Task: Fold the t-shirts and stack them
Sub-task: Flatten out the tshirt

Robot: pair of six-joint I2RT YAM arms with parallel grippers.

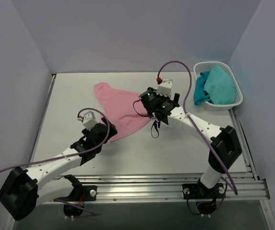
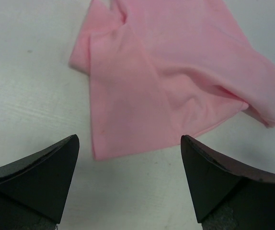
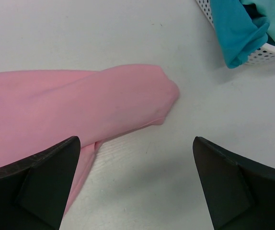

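- The left gripper [image 2: 129, 140] is nearest, right at the near edge of the soft, light pink cloth t-shirt [image 1: 120, 108]. Its two black fingers [image 2: 46, 177] are spread wide apart. It holds nothing. Only a corner of the t-shirt and some bare table show between them.
- The pink t-shirt lies on the flat white table [image 1: 176, 148], about in the middle. It is not spread out flat. Parts of it are folded over each other, with soft bumps and creases.
- The right gripper [image 3: 136, 140] is over the right side of the t-shirt. Its fingers are spread wide too, and it holds nothing. A rounded end of the t-shirt lies on the table just in front of them.
- A white plastic basket with little holes [image 1: 237, 98] stands farther back, well off to the right of the t-shirt. Blue-green cloths [image 1: 219, 84] are piled in it, and one hangs over its rim.
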